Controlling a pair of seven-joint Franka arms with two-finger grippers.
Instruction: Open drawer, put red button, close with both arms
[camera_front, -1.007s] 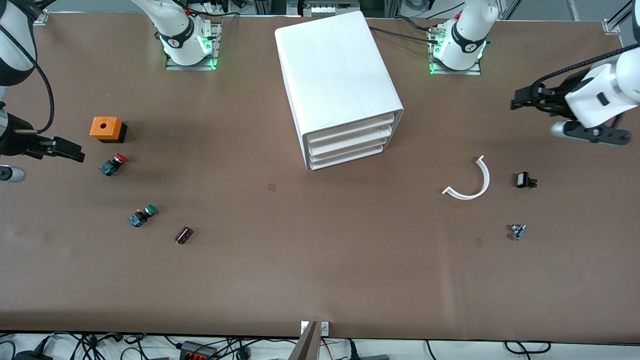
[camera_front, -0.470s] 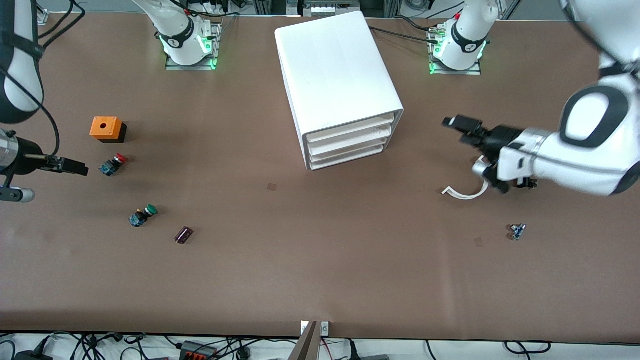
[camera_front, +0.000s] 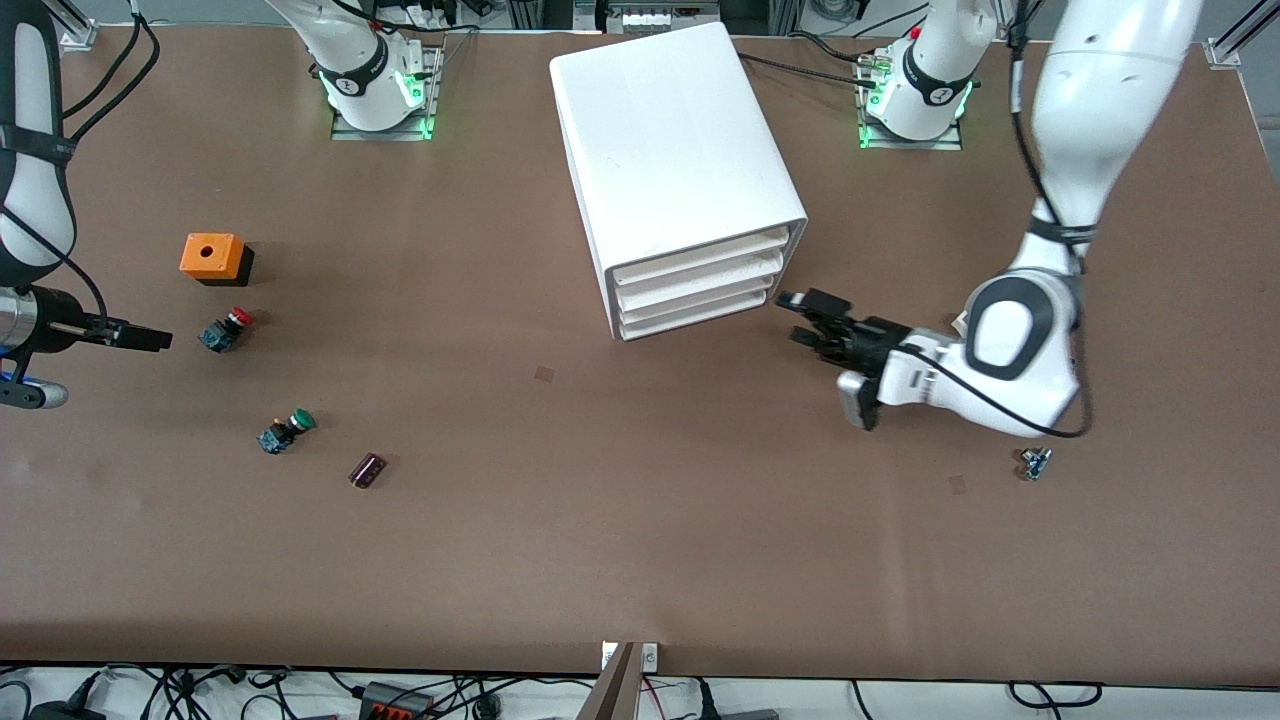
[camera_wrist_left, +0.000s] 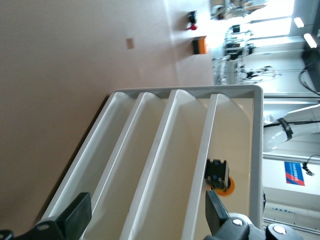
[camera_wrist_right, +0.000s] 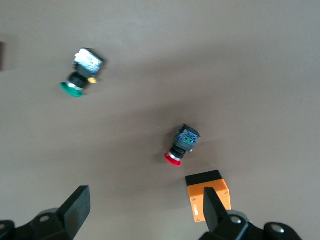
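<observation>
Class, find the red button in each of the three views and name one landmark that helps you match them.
Front view: the red button lies on the table, nearer the camera than the orange cube, just ahead of the right gripper.
Left wrist view: tiny, seen past the cabinet, next to the cube.
Right wrist view: near the middle, beside the cube, between the open fingers.
Shared landmark: the orange cube.

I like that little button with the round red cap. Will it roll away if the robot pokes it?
Probably a bit: the small red-capped button lies on its side, and its round cap could roll. Its boxy dark body should stop it soon. It looks light, so it may skid.
</observation>
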